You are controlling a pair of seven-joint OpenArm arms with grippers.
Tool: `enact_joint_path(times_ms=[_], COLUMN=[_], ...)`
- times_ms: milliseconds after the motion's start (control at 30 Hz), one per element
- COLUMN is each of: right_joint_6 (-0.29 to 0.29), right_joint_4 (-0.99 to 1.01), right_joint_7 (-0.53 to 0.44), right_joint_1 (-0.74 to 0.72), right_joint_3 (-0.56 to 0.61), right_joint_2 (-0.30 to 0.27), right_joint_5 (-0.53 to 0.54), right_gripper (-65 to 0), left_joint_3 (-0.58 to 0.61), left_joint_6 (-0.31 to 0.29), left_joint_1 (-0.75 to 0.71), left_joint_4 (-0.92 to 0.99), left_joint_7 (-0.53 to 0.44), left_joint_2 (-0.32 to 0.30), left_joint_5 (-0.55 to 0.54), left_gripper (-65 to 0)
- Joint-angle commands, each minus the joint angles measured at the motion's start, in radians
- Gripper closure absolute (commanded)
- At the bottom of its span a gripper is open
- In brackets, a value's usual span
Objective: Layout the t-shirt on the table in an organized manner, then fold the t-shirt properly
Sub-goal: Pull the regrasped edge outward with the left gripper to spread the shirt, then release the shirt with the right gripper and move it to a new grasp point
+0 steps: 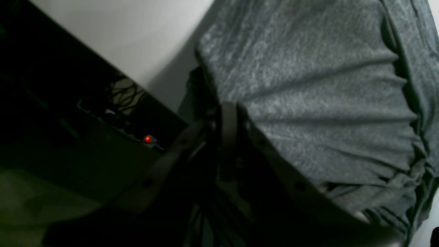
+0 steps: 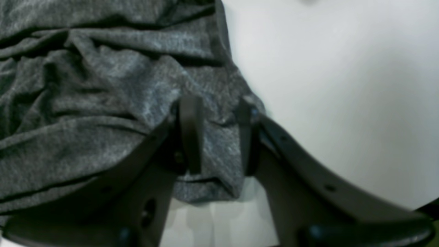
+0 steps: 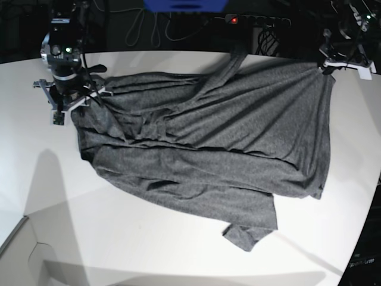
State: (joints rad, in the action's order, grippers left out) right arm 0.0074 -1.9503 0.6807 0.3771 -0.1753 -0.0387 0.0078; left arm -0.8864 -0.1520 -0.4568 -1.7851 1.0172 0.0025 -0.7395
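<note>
— Two grippers are working the t-shirt point(image 3: 202, 137), which is lying rumpled across the table point(image 3: 149, 244). What is each doing?

— Left gripper point(image 1: 228, 116) is pinching a bunched corner at the table's far edge, jaws pressed together. Right gripper point(image 2: 214, 133) is hovering above another corner, fingers point(image 2: 190, 130) partly spread with nothing between them.

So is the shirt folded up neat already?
No, the t-shirt lies spread and wrinkled across the table, with one sleeve sticking out at the near side.
</note>
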Motion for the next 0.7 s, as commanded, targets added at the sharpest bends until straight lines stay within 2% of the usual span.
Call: enact_joint_path(times_ms=[0, 200, 433, 500, 600, 667], right_joint_6=[0.001, 0.001, 0.006, 0.044, 0.134, 0.167], right_joint_4=[-0.014, -0.014, -0.016, -0.016, -0.016, -0.008], right_joint_7=[-0.022, -0.025, -0.020, -0.016, 0.030, 0.067], right_joint_1=[-0.005, -0.008, -0.030, -0.046, -0.062, -0.089], right_joint_3=[-0.002, -0.002, 0.001, 0.024, 0.055, 0.076], right_joint_2=[-0.007, -0.007, -0.005, -0.005, -0.020, -0.028], right_joint_5=[-0.002, -0.002, -0.002, -0.002, -0.004, -0.007], right_gripper=[-18.5, -18.5, -18.5, -18.5, -18.5, -18.6], left_joint_3=[-0.001, -0.001, -0.001, 0.000, 0.000, 0.000], left_joint_6=[-0.002, -0.002, -0.002, -0.002, -0.002, -0.002], left_joint_1=[-0.003, -0.006, -0.001, 0.002, 0.014, 0.017], left_joint_4=[-0.002, 0.054, 0.049, 0.049, 0.052, 0.052], left_joint_7=[-0.010, -0.057, -0.056, -0.056, -0.056, -0.054], left_joint_2=[-0.011, -0.017, -0.031, -0.031, -0.031, -0.031], left_joint_5=[-0.012, -0.010, 0.015, 0.016, 0.018, 0.018], left_gripper=[0.0, -0.1, -0.1, -0.1, -0.1, -0.1])
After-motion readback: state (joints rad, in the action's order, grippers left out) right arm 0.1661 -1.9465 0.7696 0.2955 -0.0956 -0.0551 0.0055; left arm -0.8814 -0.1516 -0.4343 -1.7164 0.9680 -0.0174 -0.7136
